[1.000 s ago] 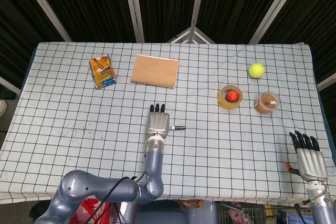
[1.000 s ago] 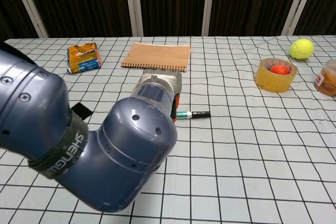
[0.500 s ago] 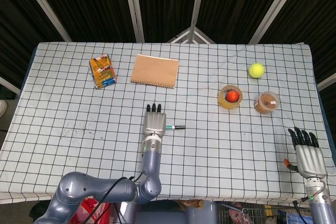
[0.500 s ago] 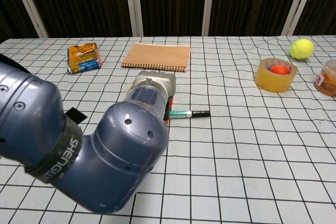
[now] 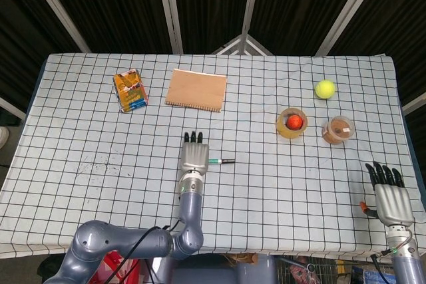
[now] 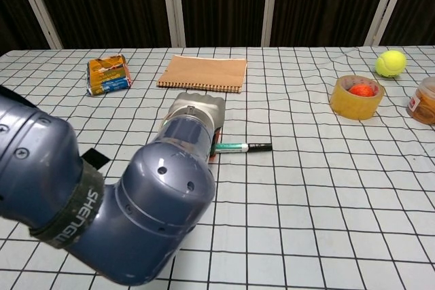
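Since the left hand [image 5: 194, 156] sits flat and palm-down with its fingers half curled and nothing in them, I'd call this the lining-up bit right before a grasp on the marker [image 5: 220, 161]. The marker lies flat on the checked table [image 5: 80, 131], sticking out sideways from the hand's thumb side, with its green end tucked right by the palm and its black end pointing toward the tape roll [image 5: 292, 123]. In the chest view the marker [image 6: 245, 147] meets the hand [image 6: 198, 108] low at its edge, but I honestly can't tell if anything's touching it. To pick it up, I reckon the thumb and a finger need to close on that near end, low to the cloth. The right hand [image 5: 389, 201] hangs off by the table's right edge, fingers out, holding nothing, well apart from the marker.
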`<state>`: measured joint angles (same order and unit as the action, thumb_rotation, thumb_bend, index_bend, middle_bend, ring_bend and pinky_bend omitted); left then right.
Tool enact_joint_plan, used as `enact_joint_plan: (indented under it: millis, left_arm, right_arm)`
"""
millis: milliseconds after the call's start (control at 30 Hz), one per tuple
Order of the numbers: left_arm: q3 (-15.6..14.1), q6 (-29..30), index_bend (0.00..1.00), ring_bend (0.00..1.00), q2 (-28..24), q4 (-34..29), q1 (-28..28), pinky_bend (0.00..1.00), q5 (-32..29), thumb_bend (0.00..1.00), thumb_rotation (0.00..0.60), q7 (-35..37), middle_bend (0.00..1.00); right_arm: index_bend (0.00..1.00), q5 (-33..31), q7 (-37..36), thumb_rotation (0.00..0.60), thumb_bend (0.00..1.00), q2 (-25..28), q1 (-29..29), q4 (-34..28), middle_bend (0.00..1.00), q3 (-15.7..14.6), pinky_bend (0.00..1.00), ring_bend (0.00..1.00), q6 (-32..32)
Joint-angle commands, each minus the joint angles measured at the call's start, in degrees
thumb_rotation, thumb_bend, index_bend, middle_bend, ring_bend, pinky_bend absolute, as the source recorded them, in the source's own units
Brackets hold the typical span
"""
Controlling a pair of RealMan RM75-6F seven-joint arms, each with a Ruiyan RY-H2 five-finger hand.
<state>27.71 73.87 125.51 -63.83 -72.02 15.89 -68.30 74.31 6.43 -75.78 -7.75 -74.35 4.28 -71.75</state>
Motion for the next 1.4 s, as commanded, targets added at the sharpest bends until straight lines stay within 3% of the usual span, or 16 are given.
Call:
enact_joint_plan:
  millis: [33, 800, 833, 867, 900, 933, 1033, 1133, 1200, 1400]
  left_arm:
    - [0.4, -0.2, 0.52, 0.00, 0.3, -0.2, 0.2, 0.00, 0.7, 0.48, 0.600, 0.2, 0.07]
    - [1.0, -0.5, 0.57, 0.00, 1.8, 1.0, 1.8, 0.00, 4.1, 0.50, 0.600, -2.3, 0.09]
    - [1.1, -0.6, 0.57, 0.00, 1.8, 1.0, 1.9, 0.00, 4.1, 0.50, 0.600, -2.3, 0.09]
    - [1.2, -0.6, 0.57, 0.00, 1.9, 1.0, 2.0, 0.00, 4.2, 0.50, 0.600, -2.3, 0.09]
    - [1.3, -0.6, 0.57, 0.00, 1.9, 1.0, 2.2, 0.00, 4.2, 0.51, 0.600, -2.2, 0.09]
    - [1.5, -0.6, 0.57, 0.00, 1.8, 0.9, 2.4, 0.00, 4.3, 0.51, 0.600, -2.1, 0.09]
    - [2.6, -0.6, 0.58, 0.00, 1.5, -0.2, 3.0, 0.00, 4.3, 0.53, 0.600, -1.0, 0.10]
    - [3.8, -0.4, 0.58, 0.00, 0.7, -2.0, 3.6, 0.00, 4.6, 0.54, 0.600, 0.2, 0.10]
    - [5.4, 0.0, 0.58, 0.00, -0.2, -4.5, 4.2, 0.00, 5.2, 0.54, 0.600, 2.2, 0.10]
    - [5.8, 0.8, 0.58, 0.00, -1.7, -7.7, 4.6, 0.00, 5.2, 0.54, 0.600, 2.0, 0.10]
  right_arm:
    - [0.07, 0.1, -0.1, 0.600, 0.26, -0.1, 0.0, 0.1, 0.05, 0.0, 0.00, 0.00, 0.1]
    - [0.07, 0.1, -0.4, 0.600, 0.26, -0.5, 0.1, 0.9, 0.05, -0.1, 0.00, 0.00, 0.4]
    - [0.07, 1.3, -4.4, 0.600, 0.26, 0.9, 1.9, 2.7, 0.05, -4.1, 0.00, 0.00, 3.4]
    - [0.07, 4.1, -8.6, 0.600, 0.26, 1.1, 1.7, 4.7, 0.05, -5.3, 0.00, 0.00, 3.7]
    - [0.07, 5.8, -9.1, 0.600, 0.26, -1.1, -0.5, 5.7, 0.05, -4.8, 0.00, 0.00, 5.0]
    - [0.07, 4.0, -7.4, 0.600, 0.26, -2.2, -1.7, 6.3, 0.05, -2.5, 0.00, 0.00, 5.4]
    - [0.07, 1.7, -7.3, 0.600, 0.26, -1.2, -2.9, 7.0, 0.05, -0.7, 0.00, 0.00, 7.3]
    - [0.07, 2.6, -5.6, 0.600, 0.26, -0.2, 0.8, 4.1, 0.05, -2.4, 0.00, 0.00, 2.1]
    - [0.07, 2.0, -4.2, 0.600, 0.26, 0.0, 0.2, 3.3, 0.05, -0.9, 0.00, 0.00, 1.2]
    - [0.11, 2.6, -2.9, 0.600, 0.26, 1.6, 0.3, -0.9, 0.05, -0.2, 0.00, 0.00, -1.0]
